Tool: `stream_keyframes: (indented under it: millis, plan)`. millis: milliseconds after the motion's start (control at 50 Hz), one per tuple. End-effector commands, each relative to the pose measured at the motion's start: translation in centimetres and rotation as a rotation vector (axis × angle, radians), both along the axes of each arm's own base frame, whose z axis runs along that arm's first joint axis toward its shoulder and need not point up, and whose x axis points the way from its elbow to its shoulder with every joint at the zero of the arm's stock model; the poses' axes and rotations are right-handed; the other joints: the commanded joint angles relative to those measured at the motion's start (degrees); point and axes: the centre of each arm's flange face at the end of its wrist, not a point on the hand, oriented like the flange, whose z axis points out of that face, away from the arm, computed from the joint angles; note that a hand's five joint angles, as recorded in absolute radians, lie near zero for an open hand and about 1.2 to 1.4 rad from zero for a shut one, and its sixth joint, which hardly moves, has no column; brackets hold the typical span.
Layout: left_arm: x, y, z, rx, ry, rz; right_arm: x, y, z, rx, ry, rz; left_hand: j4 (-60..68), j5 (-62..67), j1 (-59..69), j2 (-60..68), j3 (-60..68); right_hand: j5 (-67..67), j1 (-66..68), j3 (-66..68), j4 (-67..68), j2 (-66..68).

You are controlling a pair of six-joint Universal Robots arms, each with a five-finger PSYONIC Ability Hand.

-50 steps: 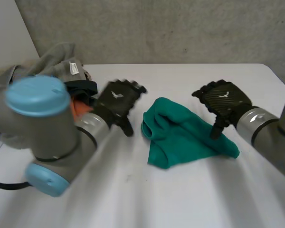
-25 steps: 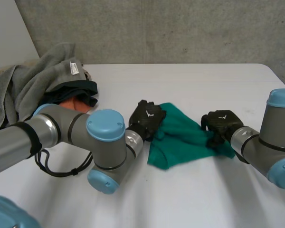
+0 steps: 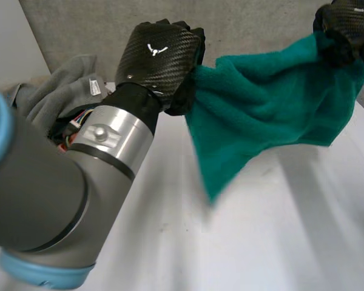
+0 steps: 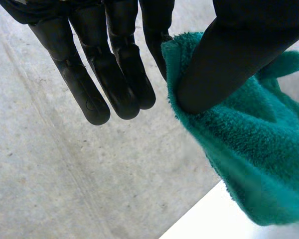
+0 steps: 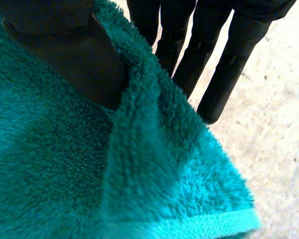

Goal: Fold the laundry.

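Left hand (image 3: 161, 60): I read the fingers (image 4: 89, 74) as straight and close side by side, with the thumb (image 4: 229, 59) pressing an upper edge of the green towel (image 4: 249, 149) against the finger next to it. That is a pinch hold, and the other fingers are clear of the cloth. Right hand (image 3: 352, 24): its wrist view shows the same arrangement, with straight fingers (image 5: 214, 59) set close together and the thumb (image 5: 74, 55) bearing on the pile of the towel. A fold of cloth is trapped between the thumb and the nearest finger, and a hemmed edge runs below the fingertips. In the head view both hands are held high above the white table (image 3: 261, 242), the left hand at the towel's left upper end and the right hand at its right upper end. The towel hangs spread between them in the air, sagging slightly along its top edge and tapering to a low point beneath the left hand. I cannot tell whether that point touches the table. The left arm (image 3: 79, 182) crosses the near left of the view. Behind it, a pile of grey laundry (image 3: 54, 91) with a white label lies at the far left of the table. A grey concrete wall (image 3: 261, 30) stands behind the table.
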Motion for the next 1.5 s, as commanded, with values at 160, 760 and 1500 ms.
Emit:
stream_keyframes:
  millis: [160,760,1500]
  plan:
    - [-0.7,-0.8,-8.9,0.316,-0.105,-0.007,8.4,-3.7,-12.3,0.135,0.078,0.161,11.4,12.9,15.2,11.5,11.9,12.7,17.3,12.0,11.5,12.6]
    - [-0.1,-2.0,-9.4,0.331,-0.099,0.053,2.0,13.8,-17.4,0.754,-0.150,0.023,11.4,12.9,15.2,11.5,11.9,-50.3,-45.7,-51.0,-51.5,-50.5]
    - [7.4,-5.6,-9.0,0.330,-0.064,0.242,8.3,10.0,-12.7,0.355,0.109,0.166,-55.7,-54.2,-51.9,-55.6,-55.2,12.7,17.3,12.0,11.5,12.6]
